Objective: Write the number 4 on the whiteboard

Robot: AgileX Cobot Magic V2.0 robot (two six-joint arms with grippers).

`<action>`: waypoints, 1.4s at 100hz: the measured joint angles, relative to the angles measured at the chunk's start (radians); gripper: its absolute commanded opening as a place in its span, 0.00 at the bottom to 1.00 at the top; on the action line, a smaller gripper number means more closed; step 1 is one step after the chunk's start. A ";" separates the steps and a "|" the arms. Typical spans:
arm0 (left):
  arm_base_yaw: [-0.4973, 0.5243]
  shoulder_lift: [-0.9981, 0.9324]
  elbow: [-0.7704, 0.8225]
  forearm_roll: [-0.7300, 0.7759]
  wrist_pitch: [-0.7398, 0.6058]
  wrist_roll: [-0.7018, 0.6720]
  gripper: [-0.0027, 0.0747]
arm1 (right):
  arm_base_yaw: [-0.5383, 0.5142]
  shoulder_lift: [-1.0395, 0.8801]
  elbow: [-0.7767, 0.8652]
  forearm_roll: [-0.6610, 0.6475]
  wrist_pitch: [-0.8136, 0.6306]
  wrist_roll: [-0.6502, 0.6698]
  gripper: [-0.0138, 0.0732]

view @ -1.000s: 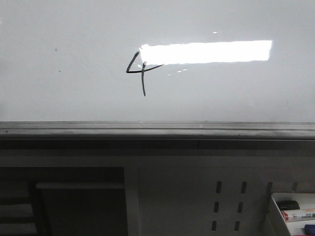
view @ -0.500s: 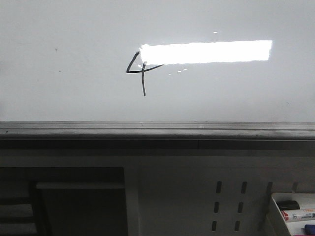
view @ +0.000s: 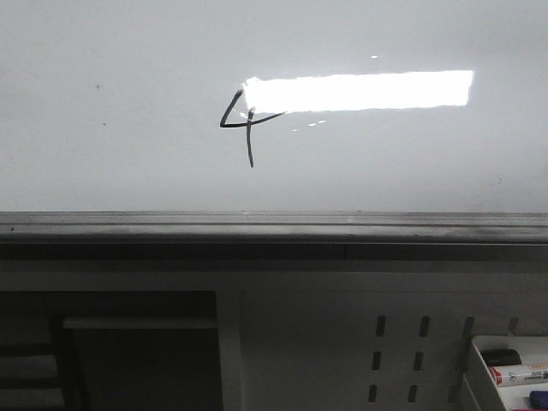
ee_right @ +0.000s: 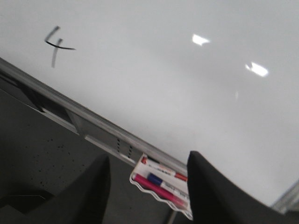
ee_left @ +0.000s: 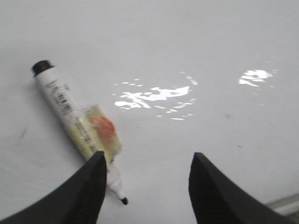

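The number 4 (view: 244, 124) stands in thin black strokes on the whiteboard (view: 128, 154), beside a bright light reflection; the right wrist view shows the number 4 (ee_right: 56, 44) too. Neither gripper appears in the front view. My left gripper (ee_left: 148, 156) is open above a white surface. An uncapped black marker (ee_left: 65, 107) with a white labelled barrel lies flat there. Its tip end passes just beside one finger (ee_left: 91, 186), and nothing is between the jaws. My right gripper (ee_right: 149, 158) is open and empty, away from the whiteboard (ee_right: 177, 93).
A grey metal rail (view: 274, 227) runs along the whiteboard's lower edge, with a perforated white panel (view: 402, 342) below it. A white tray (ee_right: 140, 179) holding several markers (ee_right: 161, 184) hangs under the rail at the right, also at the front view's corner as the tray (view: 475, 368).
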 measured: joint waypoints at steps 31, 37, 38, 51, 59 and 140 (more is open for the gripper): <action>0.000 -0.204 -0.082 0.289 0.377 -0.225 0.51 | 0.000 -0.157 0.275 -0.044 -0.156 0.110 0.27; 0.000 -0.229 -0.082 0.344 0.416 -0.316 0.51 | 0.000 -0.203 0.367 -0.042 -0.244 0.123 0.25; 0.000 -0.232 -0.082 0.354 0.418 -0.325 0.51 | 0.000 -0.214 0.377 -0.040 -0.254 0.125 0.24; 0.000 -0.288 -0.055 0.398 0.396 -0.445 0.50 | 0.000 -0.306 0.546 -0.031 -0.417 0.132 0.16; 0.000 -0.328 0.004 0.402 0.345 -0.469 0.45 | 0.000 -0.363 0.614 -0.029 -0.491 0.134 0.10; 0.000 -0.487 0.310 0.357 -0.083 -0.487 0.01 | 0.000 -0.476 0.794 -0.025 -0.652 0.139 0.08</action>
